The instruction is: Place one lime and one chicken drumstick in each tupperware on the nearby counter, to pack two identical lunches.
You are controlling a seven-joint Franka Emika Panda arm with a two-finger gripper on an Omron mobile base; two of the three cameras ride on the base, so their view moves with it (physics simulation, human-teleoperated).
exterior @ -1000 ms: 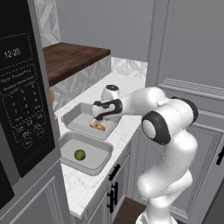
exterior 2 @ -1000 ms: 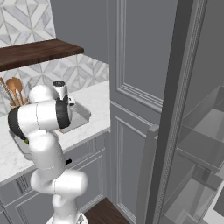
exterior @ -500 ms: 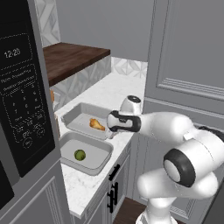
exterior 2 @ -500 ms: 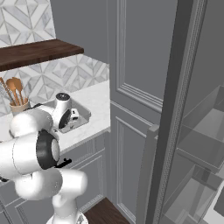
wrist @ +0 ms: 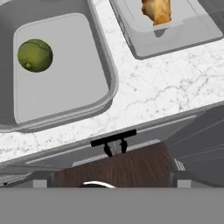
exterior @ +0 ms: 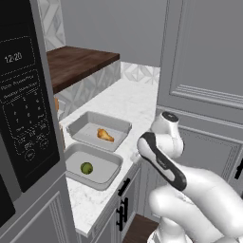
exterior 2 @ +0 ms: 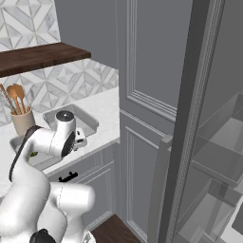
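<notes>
- I see 2 trays side by side on the table [exterior: 137, 102]: the near tray [exterior: 102, 179] has 1 lime [exterior: 86, 168] in it, the far tray [exterior: 76, 127] has 1 drumstick [exterior: 105, 135].
- From the hand view, the lime [wrist: 35, 55] sits toward one end of its tray [wrist: 107, 94], with bare floor beside it; the drumstick [wrist: 156, 9] lies in the other tray [wrist: 183, 41], partly cut off by the frame edge.
- So by my reckoning each lunch is half packed: the near tray lacks a drumstick, the far tray lacks a lime.
- I can't find the tool's tips in any view; going by the wide spread it reports, I take it as released, and nothing appears carried.
- The hand looks down past the table edge onto a cabinet handle [wrist: 113, 139] and the wood floor [wrist: 113, 168], so it is out over the front of the table, not over the trays.
- A utensil jar [exterior 2: 23, 121] stands just behind the trays, and a tall cabinet [exterior: 204, 71] is close on the right.
- Risks I'd watch: fetching the wrong item and doubling up a tray; a dropped lime rolling on the flat tray floor; the elbow clipping the tall cabinet or the jar on a wide swing; the trays sliding if nudged, since they sit near the table edge.
</notes>
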